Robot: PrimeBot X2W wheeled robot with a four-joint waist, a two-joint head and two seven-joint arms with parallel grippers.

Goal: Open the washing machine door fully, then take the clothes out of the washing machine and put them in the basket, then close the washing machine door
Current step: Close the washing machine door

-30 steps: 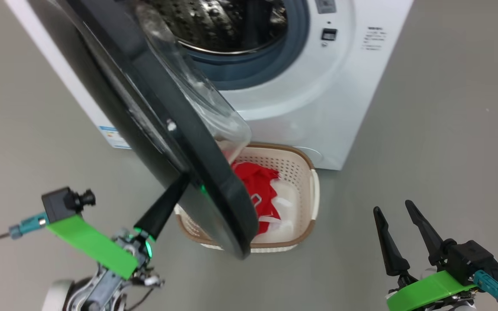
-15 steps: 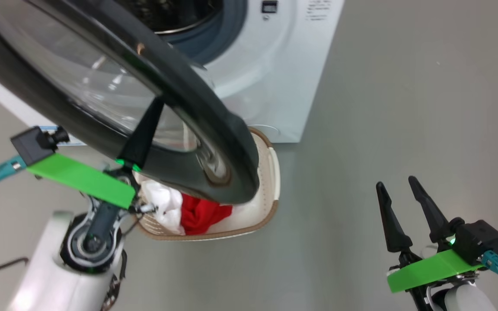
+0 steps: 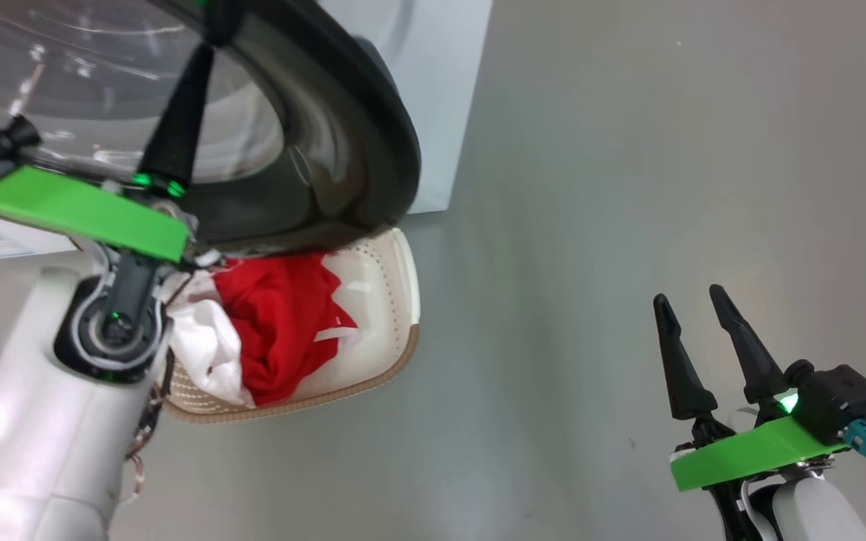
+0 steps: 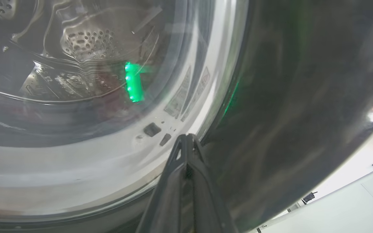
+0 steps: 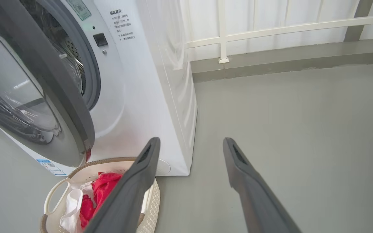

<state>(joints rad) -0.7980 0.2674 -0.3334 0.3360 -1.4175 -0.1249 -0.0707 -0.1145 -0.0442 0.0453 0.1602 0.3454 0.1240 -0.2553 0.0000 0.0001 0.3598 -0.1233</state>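
The round door has a shiny black rim and a bulging clear window. It stands partly open, hiding the back of the basket, cream plastic full of little holes, on the grey floor by the white machine. Red and white clothes lie in it. The left gripper has its jaws squeezed together at the door. The right gripper has its jaws spread, empty.

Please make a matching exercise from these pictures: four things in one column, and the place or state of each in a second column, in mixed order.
Things:
1. washing machine door
2. red jersey
3. left gripper
4. right gripper

States:
a. lying in the basket
b. open, touching nothing
c. shut, tips at the door
d. partly open

Pairs: 1-d, 2-a, 3-c, 4-b
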